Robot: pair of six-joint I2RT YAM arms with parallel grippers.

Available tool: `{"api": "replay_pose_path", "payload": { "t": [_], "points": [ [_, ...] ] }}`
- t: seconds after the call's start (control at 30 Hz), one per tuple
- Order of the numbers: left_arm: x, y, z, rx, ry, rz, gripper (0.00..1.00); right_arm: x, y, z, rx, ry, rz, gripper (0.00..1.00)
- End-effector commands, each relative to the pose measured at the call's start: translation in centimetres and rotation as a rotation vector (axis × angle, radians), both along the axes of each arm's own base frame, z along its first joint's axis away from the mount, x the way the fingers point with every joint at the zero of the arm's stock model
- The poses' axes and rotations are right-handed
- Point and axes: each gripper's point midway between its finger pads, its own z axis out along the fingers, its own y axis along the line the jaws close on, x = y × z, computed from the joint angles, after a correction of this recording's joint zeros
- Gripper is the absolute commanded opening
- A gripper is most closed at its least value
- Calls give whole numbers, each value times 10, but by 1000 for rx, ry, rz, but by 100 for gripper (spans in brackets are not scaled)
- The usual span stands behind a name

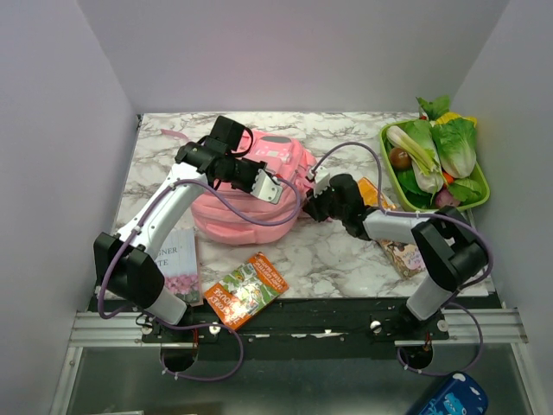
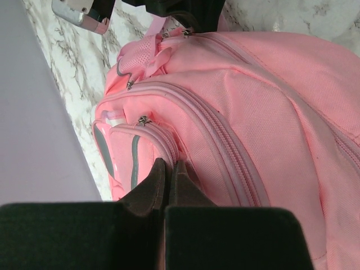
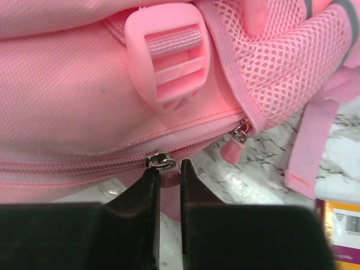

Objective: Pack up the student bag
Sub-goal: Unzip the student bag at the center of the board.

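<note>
The student bag is a large pink backpack lying on the marble table in the middle of the top view. My left gripper rests on its top; in the left wrist view the jaws are shut, pinching pink fabric beside a zip seam of the bag. My right gripper is at the bag's right edge. In the right wrist view its jaws are closing on a pink zip pull hanging under a metal slider on the bag.
A green tray of vegetables stands at the back right. An orange book lies near the front edge, another book under the left arm, and a printed packet under the right arm. A pink buckle sits above the zip.
</note>
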Motion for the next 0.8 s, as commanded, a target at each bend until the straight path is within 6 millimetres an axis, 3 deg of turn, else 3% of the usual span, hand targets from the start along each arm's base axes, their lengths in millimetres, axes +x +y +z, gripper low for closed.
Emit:
{"api": "replay_pose_path", "payload": {
  "t": [0.0,0.03,0.37,0.57,0.77],
  "points": [
    [12,-2,48,-65,-181,-15,0,8,-6,19,26,-95,-66,6],
    [11,-1,45,-62,-176,-14,0,6,-11,16,19,-91,-90,1],
    [15,2,21,-56,-124,52,0,-18,-19,21,57,-52,-143,1],
    [15,-10,21,-119,-58,124,0,-41,2,18,68,21,-100,1],
    [17,-37,27,-220,57,226,0,-77,27,12,54,88,-47,1]
  ]
}}
